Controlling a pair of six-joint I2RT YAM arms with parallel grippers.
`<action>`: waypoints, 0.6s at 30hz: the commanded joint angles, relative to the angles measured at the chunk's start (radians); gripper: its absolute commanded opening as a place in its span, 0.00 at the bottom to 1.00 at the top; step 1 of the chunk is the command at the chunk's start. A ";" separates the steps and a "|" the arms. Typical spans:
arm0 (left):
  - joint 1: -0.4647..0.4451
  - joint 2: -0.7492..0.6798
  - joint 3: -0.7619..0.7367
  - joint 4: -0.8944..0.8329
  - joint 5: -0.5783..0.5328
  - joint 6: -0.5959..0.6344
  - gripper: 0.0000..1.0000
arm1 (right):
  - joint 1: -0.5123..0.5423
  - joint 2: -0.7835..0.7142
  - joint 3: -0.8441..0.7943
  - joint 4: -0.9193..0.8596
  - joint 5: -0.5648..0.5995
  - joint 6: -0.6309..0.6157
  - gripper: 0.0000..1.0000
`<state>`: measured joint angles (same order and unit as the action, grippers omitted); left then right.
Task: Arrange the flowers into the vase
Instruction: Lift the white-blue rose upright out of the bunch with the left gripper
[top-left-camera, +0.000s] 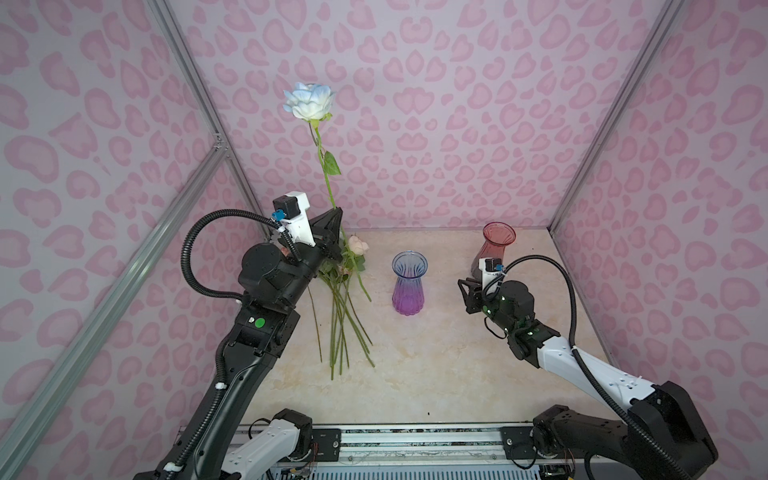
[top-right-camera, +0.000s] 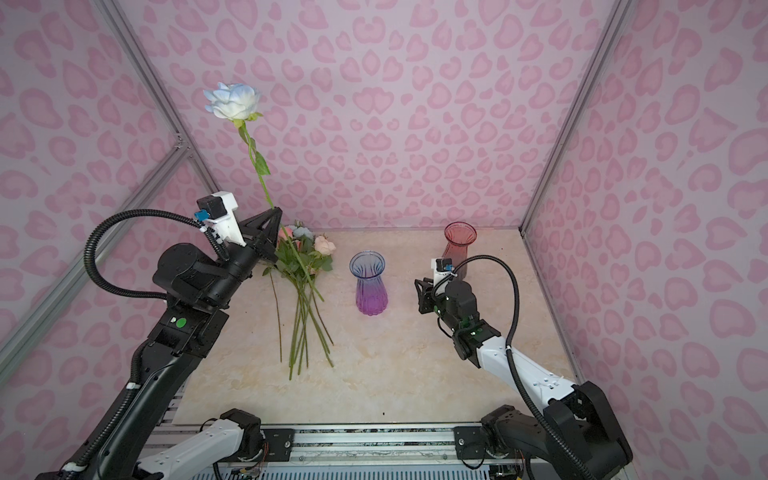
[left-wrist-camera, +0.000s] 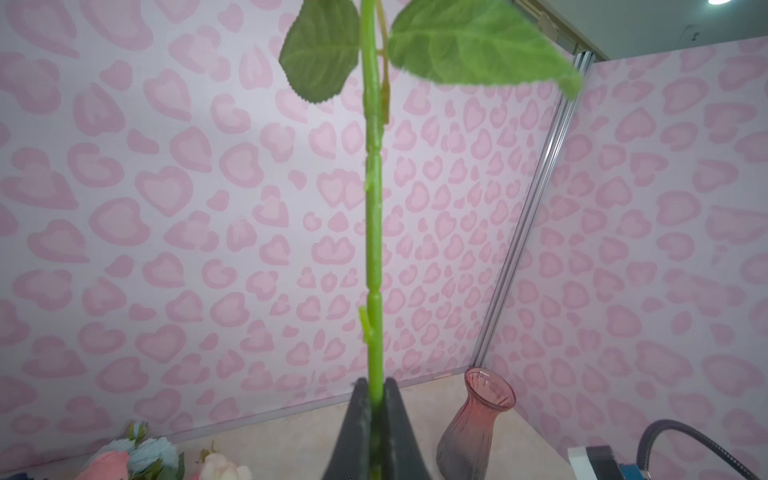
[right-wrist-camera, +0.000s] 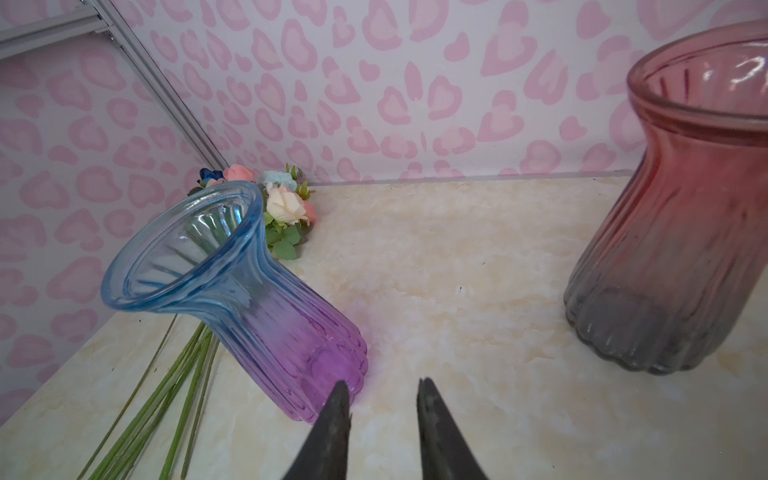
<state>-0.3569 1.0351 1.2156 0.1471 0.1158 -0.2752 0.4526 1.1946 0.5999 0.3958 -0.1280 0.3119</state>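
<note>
I am pinching the white-blue rose (top-left-camera: 309, 101) mid-stem in my left end effector (top-left-camera: 334, 216), head high above the flowers (top-left-camera: 345, 324) lying on the tabletop (top-left-camera: 436, 365). My right end effector (right-wrist-camera: 382, 386) is gaping empty beside the blue-purple vase (top-left-camera: 409, 286). The top-heavy rose risks swivelling in my pinch, so its tail could miss the rim or topple the vase.

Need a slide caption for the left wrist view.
Left gripper shut on a green rose stem, red vase standing beyond.

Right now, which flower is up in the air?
The white-blue rose: the left tool pinches its stem and holds it upright. The other flowers lie bunched on the table.
</note>
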 joint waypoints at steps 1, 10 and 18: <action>-0.026 0.057 0.040 0.228 0.005 -0.059 0.03 | 0.001 -0.003 -0.020 0.073 0.012 0.011 0.29; -0.115 0.251 0.104 0.440 -0.039 -0.029 0.03 | 0.003 -0.055 -0.018 0.037 0.041 -0.008 0.29; -0.149 0.324 0.081 0.456 -0.039 -0.029 0.03 | 0.003 -0.059 -0.033 0.040 0.044 -0.001 0.30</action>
<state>-0.4992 1.3518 1.3136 0.5373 0.0792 -0.3058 0.4557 1.1366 0.5816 0.4206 -0.0975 0.3111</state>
